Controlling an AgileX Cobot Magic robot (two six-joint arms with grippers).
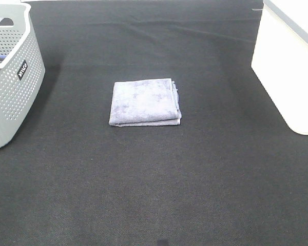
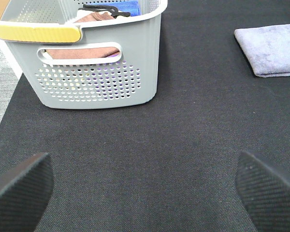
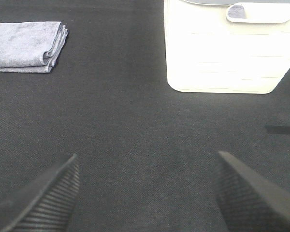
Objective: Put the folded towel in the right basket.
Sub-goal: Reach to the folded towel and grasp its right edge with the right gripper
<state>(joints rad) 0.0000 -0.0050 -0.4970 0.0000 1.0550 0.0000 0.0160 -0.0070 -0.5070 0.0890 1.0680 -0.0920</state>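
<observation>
A folded lavender-grey towel (image 1: pixel 145 101) lies flat on the black table mat near the middle. It also shows in the left wrist view (image 2: pixel 270 49) and in the right wrist view (image 3: pixel 28 45). The right basket (image 1: pixel 292 66) is white and stands at the right edge; the right wrist view shows its wall (image 3: pixel 227 53). Neither arm shows in the high view. My left gripper (image 2: pixel 145 188) is open and empty, far from the towel. My right gripper (image 3: pixel 147 193) is open and empty, with the towel and the white basket both ahead of it.
A grey perforated basket (image 1: pixel 10 77) stands at the left edge, and the left wrist view shows cloths and a dark object inside it (image 2: pixel 99 63). The black mat (image 1: pixel 154 195) covers the table.
</observation>
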